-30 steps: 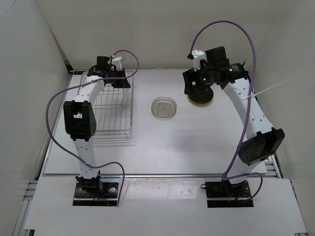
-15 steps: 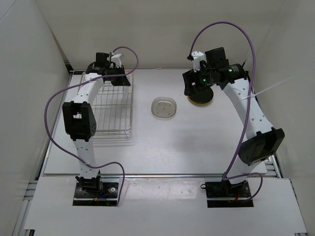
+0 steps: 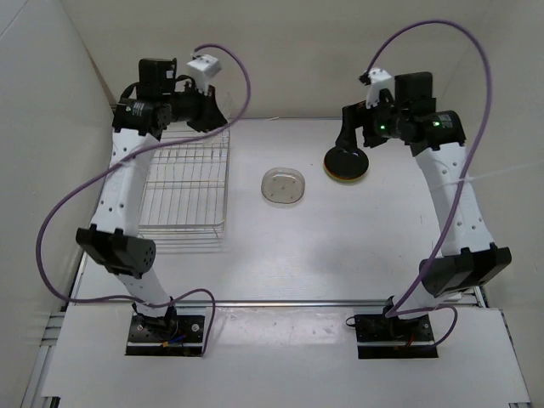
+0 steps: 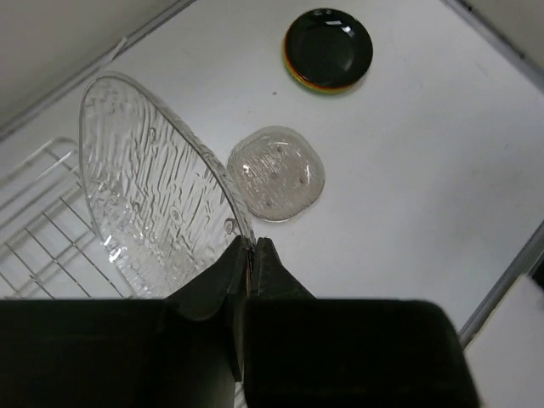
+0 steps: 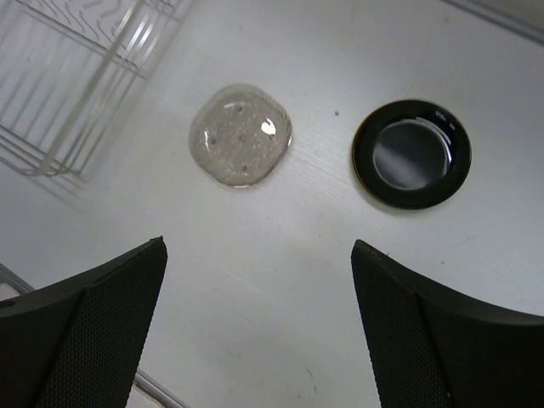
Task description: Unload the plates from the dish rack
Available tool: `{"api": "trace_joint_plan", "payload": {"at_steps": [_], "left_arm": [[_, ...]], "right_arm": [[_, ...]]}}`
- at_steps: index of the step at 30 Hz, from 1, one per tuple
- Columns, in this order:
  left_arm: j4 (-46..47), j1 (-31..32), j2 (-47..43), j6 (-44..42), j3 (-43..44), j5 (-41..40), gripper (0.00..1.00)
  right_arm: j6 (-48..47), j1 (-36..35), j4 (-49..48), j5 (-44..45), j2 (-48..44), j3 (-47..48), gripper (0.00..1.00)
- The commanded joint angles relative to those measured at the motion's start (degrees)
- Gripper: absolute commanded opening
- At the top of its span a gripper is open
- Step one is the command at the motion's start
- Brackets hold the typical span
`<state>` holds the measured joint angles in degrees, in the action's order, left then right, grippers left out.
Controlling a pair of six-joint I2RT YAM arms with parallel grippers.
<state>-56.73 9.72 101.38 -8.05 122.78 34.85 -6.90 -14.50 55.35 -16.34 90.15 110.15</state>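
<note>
White table (image 3: 272,255), white walls on three sides.

Nearest, left side: dish rack (image 3: 191,226), wire grid, no plate visible in it from above.

Mid-table: small clear dish (image 3: 283,185) lying flat, well apart from the rack.

Just beyond, to the right: black plate (image 3: 347,163) stacked on an orange plate (image 4: 316,86), of which only the rim shows. Stacking presumably keeps the unloaded pieces in one spot.

Far left, over the rack's back end: left gripper (image 4: 248,255), jaws pinching the rim of a ribbed glass plate (image 4: 153,195). The plate is held tilted on edge, clear of the wires. The thin rim looks like the only purchase. Probably the last piece.

Far right: right gripper (image 5: 257,255), fingers spread wide, carrying nothing, raised near the stack.
</note>
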Motion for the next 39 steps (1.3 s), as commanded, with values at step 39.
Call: {"api": "trace_joint_plan", "payload": {"at_steps": [39], "left_arm": [[32.74, 67.27, -11.56, -59.28, -40.79, -88.11, 0.11]], "right_arm": [[1.18, -0.79, -2.18, -25.23, 1.78, -3.54, 0.64]]}}
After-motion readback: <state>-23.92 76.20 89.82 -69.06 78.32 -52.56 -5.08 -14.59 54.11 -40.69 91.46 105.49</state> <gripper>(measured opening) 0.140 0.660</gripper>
